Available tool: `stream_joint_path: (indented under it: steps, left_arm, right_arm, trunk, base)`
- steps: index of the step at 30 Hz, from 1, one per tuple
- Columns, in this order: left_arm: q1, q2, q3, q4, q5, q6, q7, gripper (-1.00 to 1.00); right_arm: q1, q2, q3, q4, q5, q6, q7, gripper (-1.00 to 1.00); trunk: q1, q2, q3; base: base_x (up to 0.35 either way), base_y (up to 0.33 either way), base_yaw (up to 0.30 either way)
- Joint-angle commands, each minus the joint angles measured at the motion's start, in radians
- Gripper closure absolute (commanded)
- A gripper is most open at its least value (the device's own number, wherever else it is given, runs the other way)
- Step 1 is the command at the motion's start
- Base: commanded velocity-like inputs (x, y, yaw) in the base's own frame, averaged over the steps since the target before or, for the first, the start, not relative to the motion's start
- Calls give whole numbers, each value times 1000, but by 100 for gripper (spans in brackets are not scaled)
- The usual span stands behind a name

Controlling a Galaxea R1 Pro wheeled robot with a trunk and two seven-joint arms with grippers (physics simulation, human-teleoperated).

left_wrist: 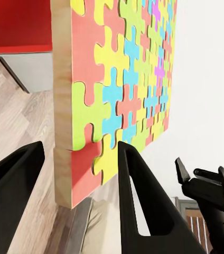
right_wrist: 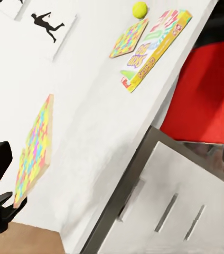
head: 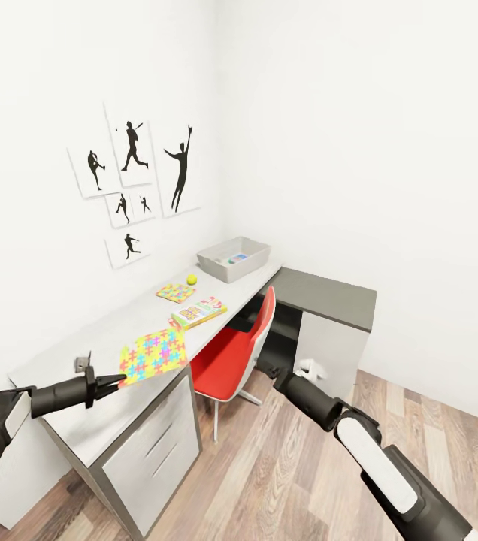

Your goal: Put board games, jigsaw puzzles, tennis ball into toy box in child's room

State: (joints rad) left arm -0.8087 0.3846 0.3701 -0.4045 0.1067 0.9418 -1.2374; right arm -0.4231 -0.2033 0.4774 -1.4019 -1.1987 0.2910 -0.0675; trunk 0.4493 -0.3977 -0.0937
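A: Fingers (left_wrist: 138, 196) of the left gripper (head: 113, 382), head view: spread, tips at the near corner of the larger jigsaw puzzle (head: 153, 352), which they hold up above the table (head: 81, 421). Right gripper (head: 310, 370) hangs low by the red chair (head: 231, 353); its jaw state I cannot tell.

B: Progress?

A: Toy box (head: 233, 258) at the far end holds something blue and white, possibly 1 game box. Left on the desktop: smaller puzzle (head: 175, 291), tennis ball (head: 192, 279), 1 board game (head: 199, 311). Bed not in frame.

B: Left wrist view?

A: Both fingers wide apart, the puzzle's wooden edge between them, its corner clamped.

B: Right wrist view?

A: Same 3 items on the table; larger mat (right_wrist: 34, 151) nearest, held above it. Judgement: mostly undone, the mat grasped and lifted.
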Motion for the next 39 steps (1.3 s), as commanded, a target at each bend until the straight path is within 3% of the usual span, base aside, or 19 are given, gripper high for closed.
stream_joint_path:
  steps: [1, 2, 4, 7, 11, 15, 19, 22, 24, 27, 29, 35, 39]
  left_arm:
    - [-3, 1, 2, -8, -2, 15, -3, 100]
    - [-4, 2, 2, -21, -3, 32, -2, 100]
    - [-7, 3, 1, -42, -5, 58, 1, 100]
    - [-22, 2, 0, -66, -6, 84, 5, 100]
    - [-130, -3, -11, -71, -8, 98, 17, 100]
    - [-198, -8, -29, -69, -12, 102, 59, 100]
    - [-303, -26, -33, -19, -11, 103, 181, 100]
    - [-414, -37, -32, 65, -9, 100, 305, 100]
    - [-478, -60, -30, 108, -6, 97, 402, 100]
    - [-523, -98, -26, 132, -2, 101, 484, 100]
    - [-537, -111, -20, 140, 0, 104, 507, 100]
    - [-545, -120, 39, 147, 3, 105, 521, 100]
    - [-546, -124, 50, 148, 3, 105, 522, 100]
  right_arm:
    - [-8, -1, -2, -7, -11, 35, -86, -100]
    - [-28, -1, -13, -10, -12, 87, -159, -100]
    - [-78, 2, -47, -16, -17, 179, -238, -100]
    - [-178, 19, -110, -39, -20, 322, -307, -100]
    - [-354, 59, -225, -51, -24, 490, -446, -100]
    - [-505, 96, -278, -35, -31, 606, -570, -100]
    - [-658, 122, -296, 52, -33, 663, -673, -100]
    - [-760, 148, -298, 187, -34, 674, -735, -100]
    - [-812, 158, -300, 296, -35, 679, -748, -100]
    - [-848, 163, -301, 376, -38, 697, -753, -100]
    - [-859, 164, -301, 394, -38, 724, -753, -100]
    - [-865, 165, -299, 361, -37, 747, -757, -100]
    - [-865, 167, -299, 359, -37, 749, -756, -100]
  trunk:
    - [1, -2, -2]
    - [1, -2, -2]
    - [1, -2, -2]
    - [1, -2, -2]
    - [1, -2, -2]
    - [1, -2, -2]
    - [1, -2, -2]
    - [1, -2, -2]
    - [1, -2, -2]
    - [1, -2, -2]
    - [1, -2, -2]
    - [1, -2, -4]
    - [1, -2, -10]
  base:
    - [0, 0, 0]
    - [0, 0, 0]
    - [0, 0, 0]
    - [0, 0, 0]
    - [0, 0, 0]
    - [0, 0, 0]
    - [0, 0, 0]
    - [0, 0, 0]
    - [0, 0, 0]
    - [0, 0, 0]
    - [0, 0, 0]
    - [71, -6, 0]
    - [279, -59, 0]
